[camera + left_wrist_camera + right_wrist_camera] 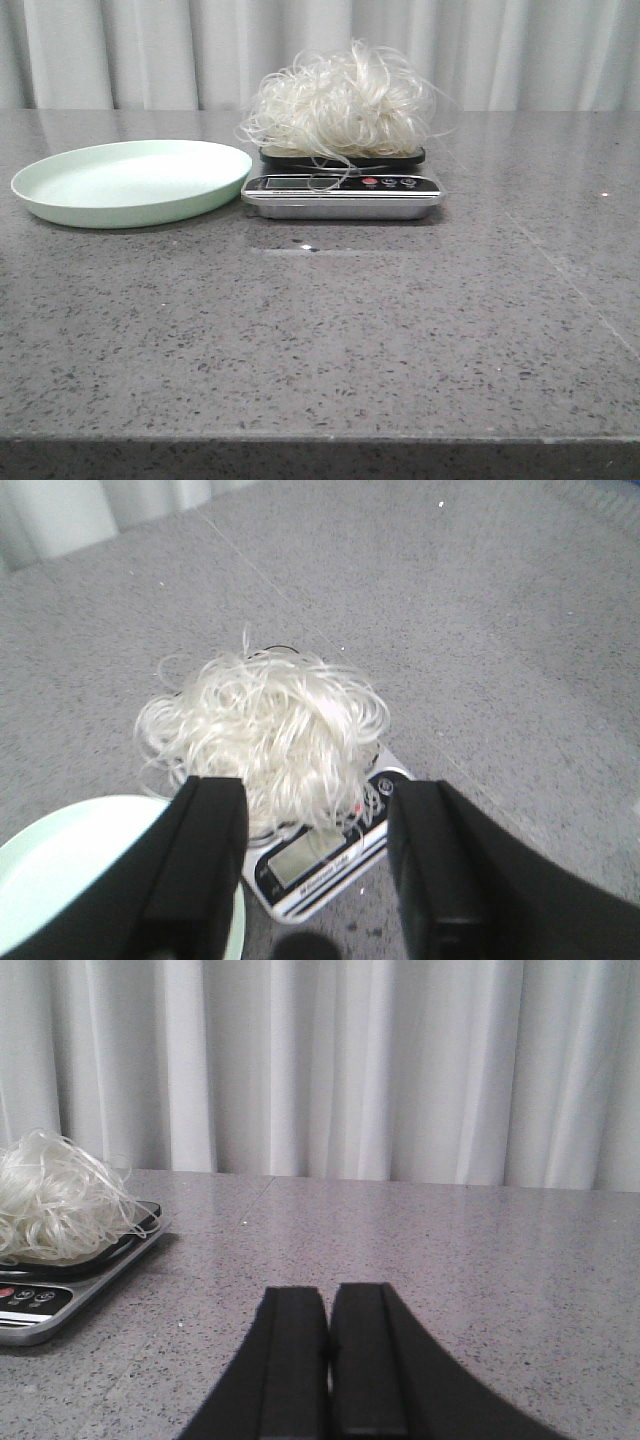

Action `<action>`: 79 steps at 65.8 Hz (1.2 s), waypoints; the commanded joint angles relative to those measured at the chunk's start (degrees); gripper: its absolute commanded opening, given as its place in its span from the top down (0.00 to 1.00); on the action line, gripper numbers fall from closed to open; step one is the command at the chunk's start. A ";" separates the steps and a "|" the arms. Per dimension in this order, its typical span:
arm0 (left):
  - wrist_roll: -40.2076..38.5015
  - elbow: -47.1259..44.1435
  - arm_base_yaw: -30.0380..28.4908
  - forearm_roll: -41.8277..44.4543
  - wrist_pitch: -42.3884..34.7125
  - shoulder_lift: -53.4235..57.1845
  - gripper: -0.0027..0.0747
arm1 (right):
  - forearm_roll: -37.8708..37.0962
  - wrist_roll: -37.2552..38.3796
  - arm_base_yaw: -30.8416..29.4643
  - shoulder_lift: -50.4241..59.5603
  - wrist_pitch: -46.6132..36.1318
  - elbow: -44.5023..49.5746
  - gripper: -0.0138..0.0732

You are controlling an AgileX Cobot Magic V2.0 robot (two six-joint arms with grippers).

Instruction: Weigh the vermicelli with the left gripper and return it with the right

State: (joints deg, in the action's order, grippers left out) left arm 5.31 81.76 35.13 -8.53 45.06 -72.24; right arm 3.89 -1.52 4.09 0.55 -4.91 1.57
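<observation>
The vermicelli (340, 105), a fluffy mound of white strands, lies on the black platform of a silver scale (343, 195) at mid-table. It also shows in the left wrist view (265, 730) and the right wrist view (50, 1200). My left gripper (315, 810) is open and empty, above and in front of the scale (320, 865), apart from the strands. My right gripper (328, 1305) is shut and empty, low over bare table to the right of the scale (60, 1300). Neither gripper shows in the front view.
An empty pale green plate (130, 182) sits just left of the scale, its rim also in the left wrist view (60, 880). A white curtain (320, 40) hangs behind the grey speckled table (320, 330).
</observation>
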 commanded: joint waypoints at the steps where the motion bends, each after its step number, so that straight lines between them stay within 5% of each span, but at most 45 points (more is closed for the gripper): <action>1: 0.33 -6.82 -0.23 -0.36 -8.16 9.09 0.53 | -0.37 0.03 -0.23 1.01 -4.64 -0.46 0.65; 44: 0.33 -52.91 -0.23 2.03 -24.86 58.77 0.80 | -0.37 0.03 -0.23 0.95 -4.64 -0.46 0.65; 69: 0.33 -61.42 -0.23 2.15 -32.71 71.81 0.80 | -0.32 0.03 -0.23 0.96 -5.32 -0.46 0.65; 79: 0.33 -61.42 -0.23 2.15 -32.81 71.81 0.80 | -0.14 0.04 -0.23 0.96 -17.83 -1.09 0.65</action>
State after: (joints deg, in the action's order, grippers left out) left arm 5.68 19.03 35.13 -6.25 17.34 0.16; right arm 3.89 -1.41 4.09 0.55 -10.65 1.57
